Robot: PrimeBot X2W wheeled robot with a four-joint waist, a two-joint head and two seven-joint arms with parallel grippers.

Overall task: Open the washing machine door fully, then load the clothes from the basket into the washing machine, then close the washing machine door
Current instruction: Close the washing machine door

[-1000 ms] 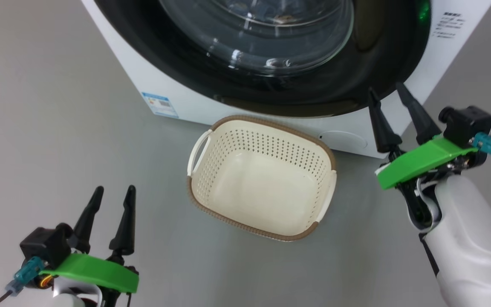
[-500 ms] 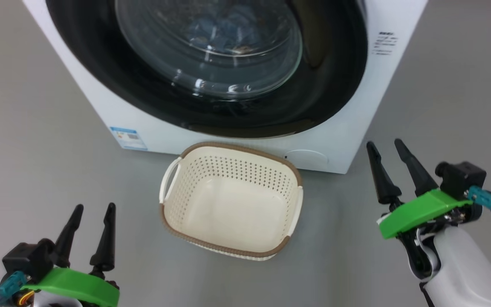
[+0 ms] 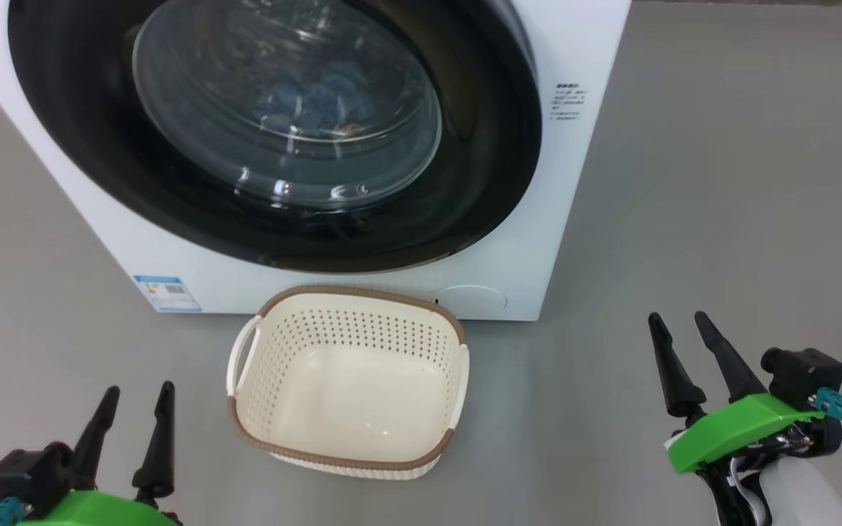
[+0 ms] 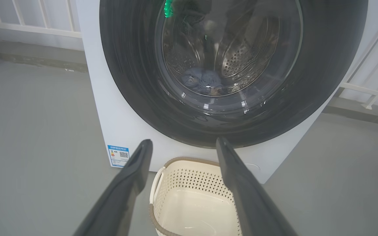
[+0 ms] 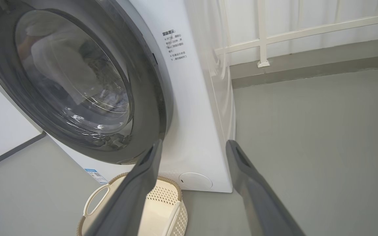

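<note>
Both end effectors are hanging wide open and holding nothing. The right end effector (image 3: 677, 317) is now sitting low and well apart from the washing machine (image 3: 538, 241). A second ago its fingertips were overlapping the lower right of the washing machine door (image 3: 275, 131), so the arm is pulling back. The whole head view is shifting too, so the camera is also moving, probably with the body backing off. The left end effector (image 3: 139, 389) is resting low, about as before. The door is looking shut flush against the machine front, up ahead and left of the right end effector. The clothes (image 4: 202, 80) are lying as a bluish heap in the drum (image 4: 241, 59) behind the door. The basket (image 3: 359, 291) is sitting empty on the floor (image 3: 721, 183), between the two end effectors, ahead of their fingertips and just in front of the machine. Judging by this, loading and closing are looking done, and only retreating to rest is remaining.
</note>
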